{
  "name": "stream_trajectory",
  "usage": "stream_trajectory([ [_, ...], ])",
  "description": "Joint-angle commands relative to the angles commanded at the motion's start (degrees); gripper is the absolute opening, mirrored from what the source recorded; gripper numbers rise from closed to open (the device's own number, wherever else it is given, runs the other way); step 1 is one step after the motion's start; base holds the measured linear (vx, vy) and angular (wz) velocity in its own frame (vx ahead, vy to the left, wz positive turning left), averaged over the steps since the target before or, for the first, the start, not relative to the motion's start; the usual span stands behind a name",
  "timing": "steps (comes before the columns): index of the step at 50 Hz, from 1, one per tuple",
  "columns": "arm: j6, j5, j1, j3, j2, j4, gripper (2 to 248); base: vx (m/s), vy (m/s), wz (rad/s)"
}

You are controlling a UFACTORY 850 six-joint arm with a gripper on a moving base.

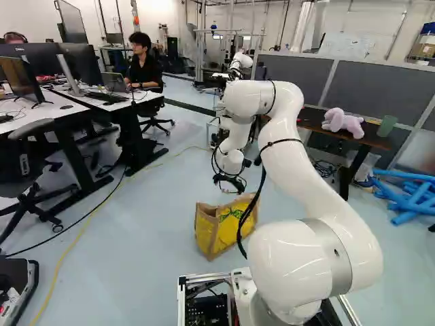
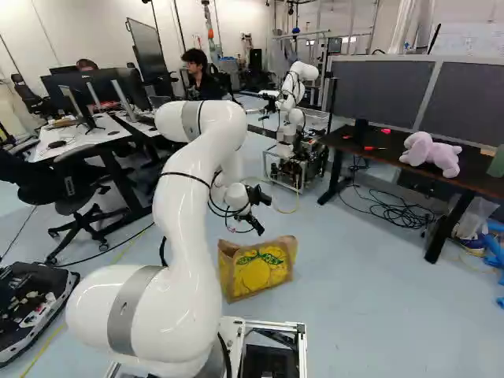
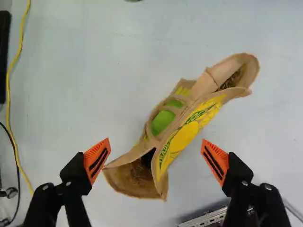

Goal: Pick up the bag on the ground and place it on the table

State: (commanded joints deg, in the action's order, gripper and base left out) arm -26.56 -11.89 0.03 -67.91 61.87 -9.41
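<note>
None of the job looks done: the yellow bag point(image 3: 182, 137) stands on the floor point(image 2: 362, 299) below the pincer point(image 3: 155, 153) — its fingers wide apart — and grip, lift and placing on the dark counter point(image 2: 346, 142) remain.

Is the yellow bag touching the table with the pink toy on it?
Apart: the right base view shows floor between the bag and the table.

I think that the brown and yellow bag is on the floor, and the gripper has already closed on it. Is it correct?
Not quite: the gripper is open. The wrist view shows its two fingers wide apart, not closed on the brown and yellow bag, which is on the floor.
</note>
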Motion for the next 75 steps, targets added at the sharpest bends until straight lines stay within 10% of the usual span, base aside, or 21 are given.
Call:
stream_trajectory([
  [28,-15.9,0.5,0.0,-4.4,5.9,-5.7,247,0.0,0.0,0.0],
  [75,-16.9,8.9,-1.1,-15.4,16.8,-8.5,247,0.0,0.0,0.0],
])
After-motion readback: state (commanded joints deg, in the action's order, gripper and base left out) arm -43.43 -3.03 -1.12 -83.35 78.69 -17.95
